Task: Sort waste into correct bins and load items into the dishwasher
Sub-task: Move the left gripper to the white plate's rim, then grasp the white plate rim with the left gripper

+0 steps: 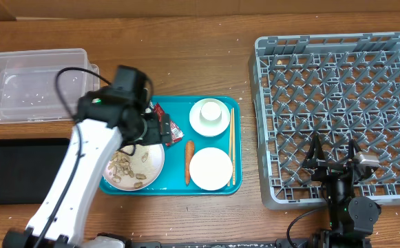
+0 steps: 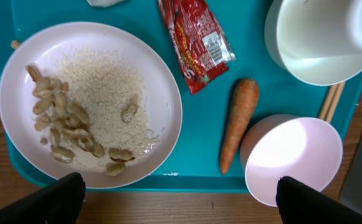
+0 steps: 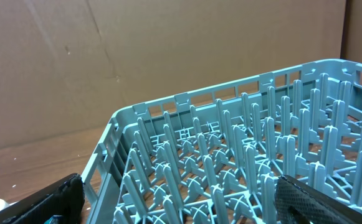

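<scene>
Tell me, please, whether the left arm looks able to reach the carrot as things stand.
Probably yes: the left arm's fingers hang open above the tray, and the carrot lies bare with nothing covering it.

A robot lab bench — wooden table, cardboard backdrop behind it.

From above we see a teal tray in the middle, holding a plate of food scraps, a red wrapper, a carrot, a far bowl with a cup in it, a near bowl, and chopsticks along its right side. The left arm reaches over the plate, and the left gripper sits just beside the red wrapper. To the left we find a clear tub and, nearer, a black tray. On the right sits a grey dish rack; the right gripper hovers over its near edge, fingers spread.
</scene>
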Robot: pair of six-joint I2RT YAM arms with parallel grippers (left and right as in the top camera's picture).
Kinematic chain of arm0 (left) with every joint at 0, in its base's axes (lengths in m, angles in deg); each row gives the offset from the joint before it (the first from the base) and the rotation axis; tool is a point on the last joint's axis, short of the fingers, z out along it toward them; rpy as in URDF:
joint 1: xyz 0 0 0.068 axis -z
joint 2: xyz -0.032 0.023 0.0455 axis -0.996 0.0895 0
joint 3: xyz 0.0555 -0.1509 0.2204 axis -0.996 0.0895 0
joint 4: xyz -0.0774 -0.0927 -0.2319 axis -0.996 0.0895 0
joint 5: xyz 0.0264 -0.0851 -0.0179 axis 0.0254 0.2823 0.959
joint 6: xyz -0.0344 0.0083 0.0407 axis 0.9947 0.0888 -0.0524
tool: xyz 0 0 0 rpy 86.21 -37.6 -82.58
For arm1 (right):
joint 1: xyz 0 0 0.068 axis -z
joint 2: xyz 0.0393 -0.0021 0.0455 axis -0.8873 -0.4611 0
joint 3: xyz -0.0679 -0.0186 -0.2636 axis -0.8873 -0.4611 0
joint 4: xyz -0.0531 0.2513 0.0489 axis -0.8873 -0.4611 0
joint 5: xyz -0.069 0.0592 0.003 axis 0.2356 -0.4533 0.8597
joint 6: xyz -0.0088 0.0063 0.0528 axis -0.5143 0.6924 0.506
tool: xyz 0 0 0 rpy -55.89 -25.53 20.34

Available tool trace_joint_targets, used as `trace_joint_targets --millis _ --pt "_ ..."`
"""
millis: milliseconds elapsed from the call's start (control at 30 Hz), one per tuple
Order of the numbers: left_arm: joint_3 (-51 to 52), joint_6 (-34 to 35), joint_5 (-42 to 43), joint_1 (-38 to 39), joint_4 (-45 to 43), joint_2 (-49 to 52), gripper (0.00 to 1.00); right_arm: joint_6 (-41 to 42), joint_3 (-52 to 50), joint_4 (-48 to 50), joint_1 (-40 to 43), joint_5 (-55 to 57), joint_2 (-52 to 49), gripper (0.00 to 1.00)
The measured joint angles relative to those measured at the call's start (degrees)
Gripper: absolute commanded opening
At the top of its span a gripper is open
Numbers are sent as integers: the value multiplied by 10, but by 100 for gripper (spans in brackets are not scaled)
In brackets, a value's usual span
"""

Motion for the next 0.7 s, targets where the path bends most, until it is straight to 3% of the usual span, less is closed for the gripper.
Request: trace_joint_targets --millis 267,333,367,533,700 --pt "1 77 -72 62 -31 74 100 0 0 0 0 0 0 100" --pt "1 82 -69 60 -31 98 84 0 0 0 0 0 0 100" --pt "1 83 -63 57 -31 108 80 0 0 0 0 0 0 100" --pt "15 75 -27 57 -43 142 88 0 0 0 0 0 0 100" --pt "47 68 -16 62 -64 150 85 0 0 0 0 0 0 100"
